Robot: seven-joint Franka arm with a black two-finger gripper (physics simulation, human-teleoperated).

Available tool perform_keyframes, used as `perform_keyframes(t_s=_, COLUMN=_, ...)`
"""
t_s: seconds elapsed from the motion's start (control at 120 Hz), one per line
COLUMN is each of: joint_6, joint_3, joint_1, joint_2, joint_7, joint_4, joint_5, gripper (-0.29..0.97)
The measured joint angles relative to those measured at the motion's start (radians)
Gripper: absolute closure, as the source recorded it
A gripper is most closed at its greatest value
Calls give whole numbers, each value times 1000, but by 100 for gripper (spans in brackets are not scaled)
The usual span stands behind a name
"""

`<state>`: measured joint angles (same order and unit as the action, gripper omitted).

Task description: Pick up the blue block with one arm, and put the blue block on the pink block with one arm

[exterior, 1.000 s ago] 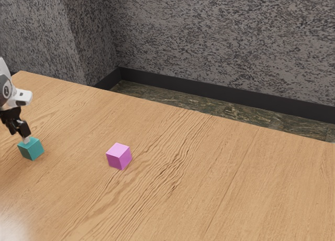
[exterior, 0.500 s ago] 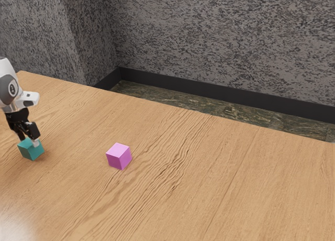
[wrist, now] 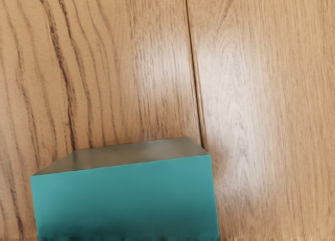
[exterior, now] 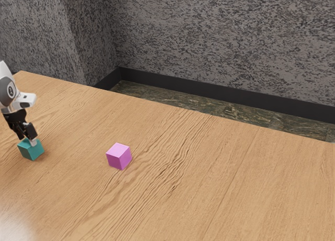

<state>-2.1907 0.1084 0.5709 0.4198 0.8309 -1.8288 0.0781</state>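
The blue block (exterior: 30,150), a teal-blue cube, rests on the wooden table (exterior: 209,178) at the exterior view's far left. My gripper (exterior: 29,141) slants down to the right onto it, with its fingers at the block's top but not shut on it. In the wrist view the blue block (wrist: 125,196) sits just under my hand, with its top face and one side showing. The pink block (exterior: 119,156) stands on the table to the right of the blue block, well apart from it and from the gripper.
The table's far edge (exterior: 172,97) borders a dark floor strip below a speckled grey wall. Open wood stretches between the two blocks and across the exterior view's right.
My hand has come down from just above the blue block onto it, shifting slightly right, then settling. Neither block has visibly moved.
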Motion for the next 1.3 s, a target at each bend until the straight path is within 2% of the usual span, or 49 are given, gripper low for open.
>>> perform_keyframes(t_s=0.633, joint_6=2, joint_3=-10, joint_1=10, joint_2=13, joint_7=49, joint_4=17, joint_5=1, gripper=3)
perform_keyframes(t_s=1.3, joint_6=8, joint_3=-22, joint_1=20, joint_2=91, joint_7=66, joint_4=64, joint_5=8, gripper=3)
